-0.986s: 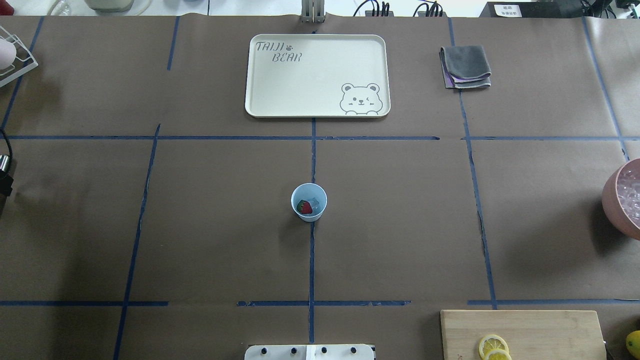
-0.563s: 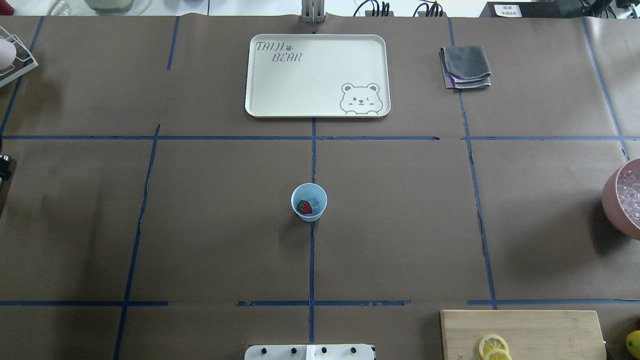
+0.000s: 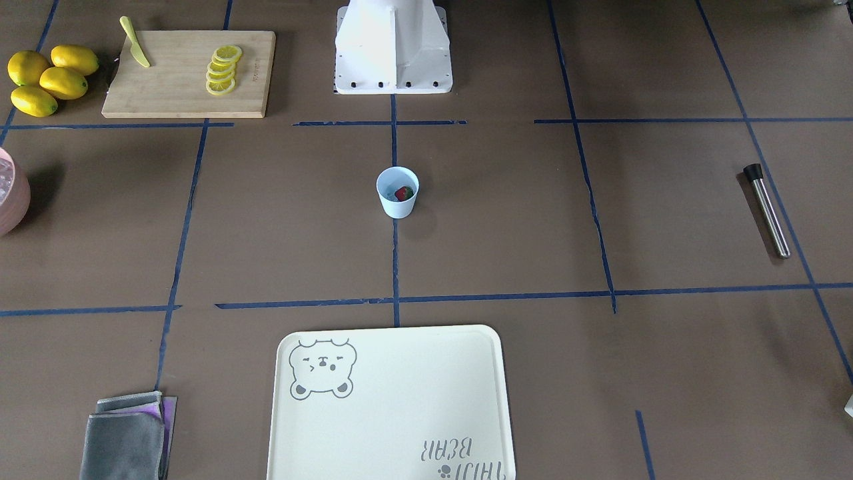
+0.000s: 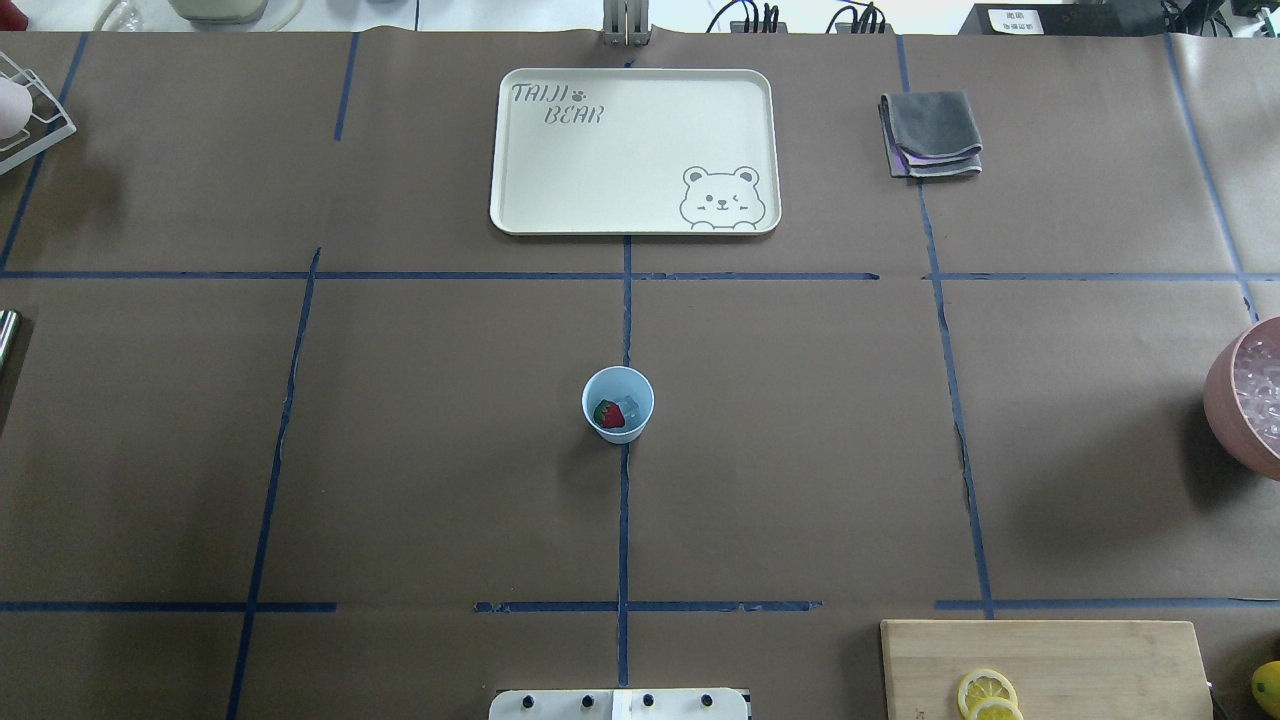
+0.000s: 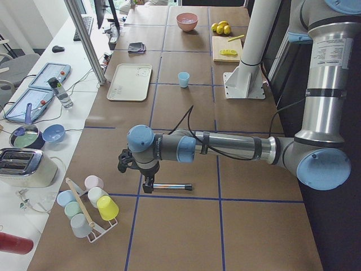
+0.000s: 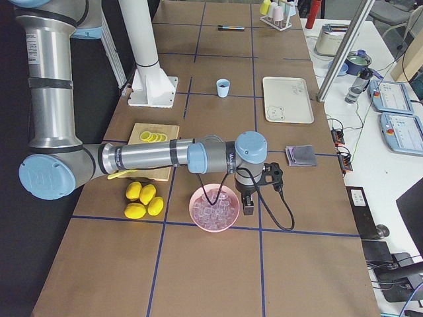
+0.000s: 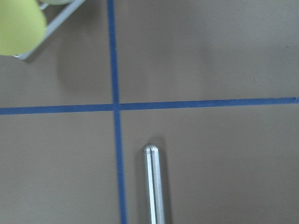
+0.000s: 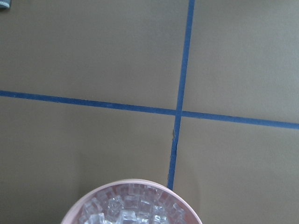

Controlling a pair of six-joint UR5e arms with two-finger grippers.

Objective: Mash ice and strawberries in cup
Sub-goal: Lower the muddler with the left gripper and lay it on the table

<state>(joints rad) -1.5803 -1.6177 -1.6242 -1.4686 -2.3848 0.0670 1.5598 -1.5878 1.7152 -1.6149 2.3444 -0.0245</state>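
The pale blue cup [image 4: 618, 404] stands upright at the table's middle, also in the front-facing view [image 3: 398, 192]. Inside it lie a red strawberry [image 4: 609, 414] and clear ice chunks [image 4: 630, 408]. My left gripper [image 5: 148, 188] shows only in the exterior left view, pointing down from high above a metal rod with a black tip [image 3: 768, 210], far from the cup. I cannot tell whether it is open or shut. My right gripper [image 6: 248, 207] shows only in the exterior right view, beside the pink bowl. I cannot tell its state either.
A pink bowl [image 6: 213, 210] of ice cubes sits at the robot's right. A cream tray [image 4: 633, 150] and folded grey cloth [image 4: 930, 133] lie at the far side. A cutting board [image 3: 190, 72] holds lemon slices and a knife, with lemons [image 3: 46, 79] beside it. A cup rack [image 5: 87, 209] stands far left.
The dark part of my left arm at the overhead view's left edge has slid out of that view. Only the rod's end shows there now. The cup has not moved.
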